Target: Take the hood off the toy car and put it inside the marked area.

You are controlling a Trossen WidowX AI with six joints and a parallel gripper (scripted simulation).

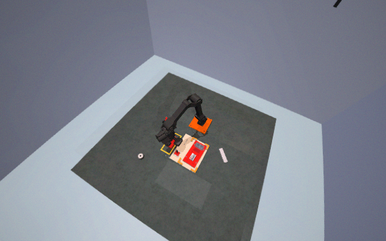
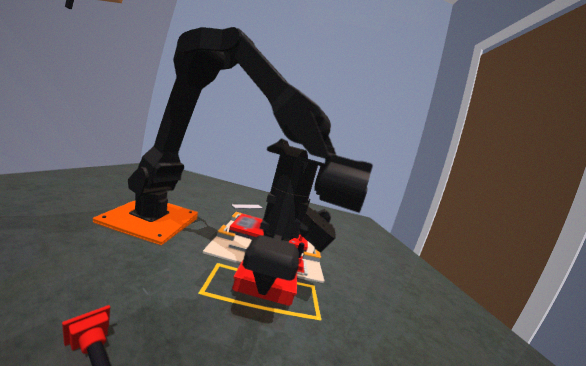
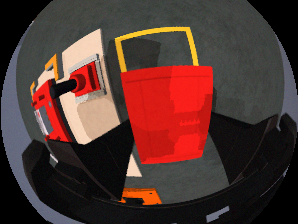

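Observation:
My gripper (image 1: 169, 143) (image 2: 266, 286) is shut on the red hood (image 1: 172, 142) (image 2: 240, 286) (image 3: 169, 112). It holds the hood low over the yellow marked area (image 1: 165, 151) (image 2: 207, 280) (image 3: 156, 34), with a shadow under it on the table. The red toy car (image 1: 195, 153) (image 2: 245, 223) (image 3: 43, 103) lies on the pale board (image 1: 180, 157) (image 2: 218, 247) (image 3: 83, 56) just beside the marked area. The wrist view shows the hood covering the near half of the yellow outline.
The arm stands on an orange base plate (image 1: 194, 123) (image 2: 118, 222). A small red part (image 1: 177, 153) (image 3: 83, 83) sits on the board. A white strip (image 1: 222, 155) (image 2: 247, 206), a small wheel (image 1: 139, 156) and a red piece on a black stem (image 2: 85, 330) lie on the table. A brown door (image 2: 518, 175) is on the right.

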